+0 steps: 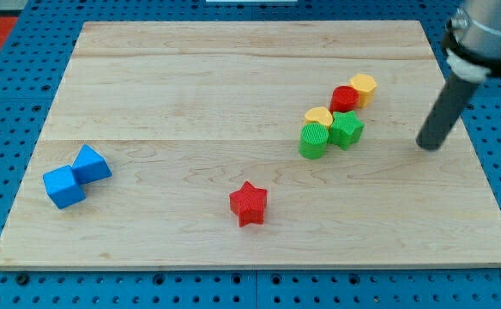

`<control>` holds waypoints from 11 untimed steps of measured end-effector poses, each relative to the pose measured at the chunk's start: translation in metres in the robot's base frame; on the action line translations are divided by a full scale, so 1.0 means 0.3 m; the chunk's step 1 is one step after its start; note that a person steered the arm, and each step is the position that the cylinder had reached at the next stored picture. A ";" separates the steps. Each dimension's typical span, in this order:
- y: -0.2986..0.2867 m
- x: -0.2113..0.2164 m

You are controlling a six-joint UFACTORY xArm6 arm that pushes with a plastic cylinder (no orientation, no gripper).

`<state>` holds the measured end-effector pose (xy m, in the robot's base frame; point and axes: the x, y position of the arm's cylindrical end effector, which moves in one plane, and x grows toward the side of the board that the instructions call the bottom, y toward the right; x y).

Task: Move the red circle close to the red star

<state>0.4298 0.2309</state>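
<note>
Crowding red circle (344,97): yellow (364,87), green blocks (346,129).

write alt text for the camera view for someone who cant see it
My tip rests on a wooden board at the view's right, apart from a tight cluster: red circle, yellow hexagon, yellow heart, green star, green cylinder. The red star sits alone at bottom centre; two touching blue blocks lie far left.
</note>
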 end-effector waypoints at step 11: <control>-0.948 0.243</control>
